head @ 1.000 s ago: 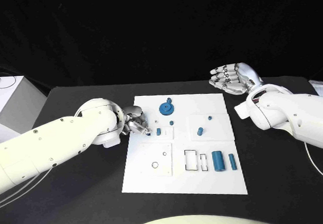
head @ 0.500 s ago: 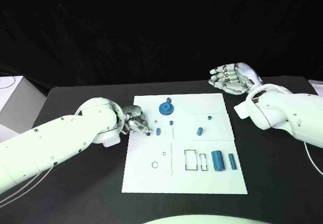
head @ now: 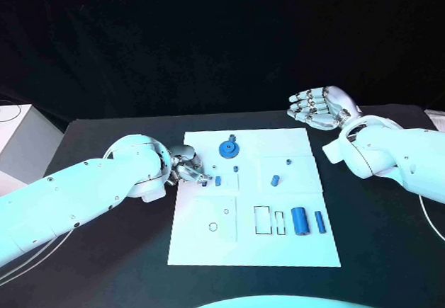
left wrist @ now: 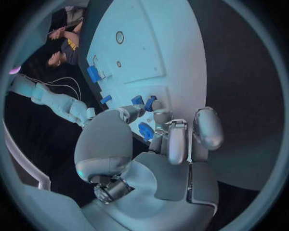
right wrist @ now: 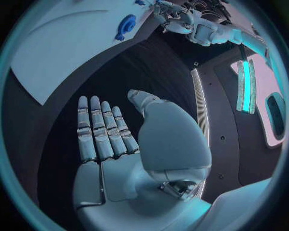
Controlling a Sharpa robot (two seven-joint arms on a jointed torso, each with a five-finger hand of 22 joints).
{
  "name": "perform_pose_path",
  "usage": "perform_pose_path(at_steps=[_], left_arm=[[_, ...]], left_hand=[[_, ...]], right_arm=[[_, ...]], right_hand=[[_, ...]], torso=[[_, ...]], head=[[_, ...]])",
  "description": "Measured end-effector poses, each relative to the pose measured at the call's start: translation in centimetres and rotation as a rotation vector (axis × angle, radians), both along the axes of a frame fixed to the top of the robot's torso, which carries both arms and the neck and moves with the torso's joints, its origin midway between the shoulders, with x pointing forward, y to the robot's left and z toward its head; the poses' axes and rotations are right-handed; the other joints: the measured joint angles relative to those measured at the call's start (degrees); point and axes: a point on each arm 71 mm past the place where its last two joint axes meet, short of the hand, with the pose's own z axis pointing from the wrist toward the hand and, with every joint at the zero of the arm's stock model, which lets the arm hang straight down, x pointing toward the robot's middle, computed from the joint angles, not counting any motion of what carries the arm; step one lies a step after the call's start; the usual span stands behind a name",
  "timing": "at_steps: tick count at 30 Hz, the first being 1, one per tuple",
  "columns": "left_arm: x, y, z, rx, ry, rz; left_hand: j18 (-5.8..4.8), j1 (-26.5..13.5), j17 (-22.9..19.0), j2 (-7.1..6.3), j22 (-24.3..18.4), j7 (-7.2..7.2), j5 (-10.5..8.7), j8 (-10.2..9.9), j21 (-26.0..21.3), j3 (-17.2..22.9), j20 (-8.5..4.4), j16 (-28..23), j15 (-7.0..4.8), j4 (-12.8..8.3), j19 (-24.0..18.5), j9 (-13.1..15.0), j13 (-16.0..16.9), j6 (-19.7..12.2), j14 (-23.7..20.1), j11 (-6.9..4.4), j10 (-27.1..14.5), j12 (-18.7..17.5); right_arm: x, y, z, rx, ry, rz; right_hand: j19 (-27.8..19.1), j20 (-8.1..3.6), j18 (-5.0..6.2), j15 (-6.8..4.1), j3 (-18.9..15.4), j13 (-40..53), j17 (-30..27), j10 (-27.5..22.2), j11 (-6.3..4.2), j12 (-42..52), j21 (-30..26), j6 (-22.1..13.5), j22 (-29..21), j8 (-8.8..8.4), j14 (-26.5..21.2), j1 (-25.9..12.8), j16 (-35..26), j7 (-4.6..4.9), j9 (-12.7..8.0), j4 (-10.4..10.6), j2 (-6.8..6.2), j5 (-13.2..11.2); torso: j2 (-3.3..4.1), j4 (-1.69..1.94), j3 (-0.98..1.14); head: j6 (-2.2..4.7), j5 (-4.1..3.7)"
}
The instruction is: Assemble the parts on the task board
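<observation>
Left hand (head: 186,165): its fingers (left wrist: 171,139) are curled together at the left edge of the task board (head: 213,233), tips down beside two small blue parts. From the left wrist view, the fingertips are closed around or against a small blue part (left wrist: 145,130); whether it is lifted clear of the board cannot be told. Two further small blue pegs (left wrist: 145,101) stand on the board just beyond the fingertips.

Right hand (head: 320,107): fingers (right wrist: 99,130) straight, side by side, slightly apart from the thumb, holding nothing. It is raised over the black worktop (head: 393,241) off the board's far right corner, well apart from all parts.

Task board: white plate at the middle of the worktop. A blue round gear-like part (head: 228,150) sits near its far edge. A small blue peg (head: 217,181) stands just beside the left fingertips. Another small blue part (head: 275,180) lies towards the right of the board's middle. Two blue cylinders, one thicker (head: 300,221) and one thinner (head: 319,222), lie side by side near the board's near right area, next to outlined rectangular recesses (head: 262,220).

A white box (head: 17,143) stands at the worktop's far left.
</observation>
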Motion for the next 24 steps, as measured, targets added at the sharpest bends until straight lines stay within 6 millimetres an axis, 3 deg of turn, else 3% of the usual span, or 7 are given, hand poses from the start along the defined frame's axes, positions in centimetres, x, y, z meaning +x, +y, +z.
perform_pose_path(at_steps=[16, 24], left_arm=[[-0.08, 0.06, 0.03, 0.010, -0.004, -0.007], [-0.27, 0.28, 0.06, 0.017, -0.005, -0.012]], left_hand=[[0.00, 0.00, 0.00, 0.00, 0.00, -0.03, 0.00, 0.00, 0.00, -1.99, 0.00, 0.00, 0.00, 0.55, 0.00, 0.01, 0.24, 0.02, 0.00, 0.00, 0.01, 0.00], [0.00, -0.52, 0.00, -1.14, 0.01, 0.09, 0.00, 0.00, -0.21, -6.62, 0.00, 0.00, 0.00, 1.76, 0.00, 0.12, 0.37, 0.30, 0.00, 0.00, 0.01, 0.19]], right_arm=[[-0.04, -0.09, 0.01, 0.000, 0.001, 0.000], [-0.07, -0.18, 0.01, 0.000, 0.002, -0.001]], right_hand=[[0.00, 0.00, 0.00, 0.00, 0.00, 0.01, -0.11, 0.00, 0.00, 0.00, 0.00, 0.00, -0.10, -0.22, 0.00, 0.00, 0.00, 0.00, -0.05, 0.00, 0.00, 0.00], [0.00, 0.00, 0.00, 0.00, -0.06, 0.01, -0.17, 0.00, 0.00, 0.00, 0.00, 0.00, -0.13, -0.21, 0.00, 0.00, 0.00, 0.00, -0.05, -0.06, 0.00, 0.00]], torso=[[0.01, 0.02, -0.02], [0.03, 0.02, -0.10]], head=[[-0.07, -0.02], [-0.15, -0.06]])
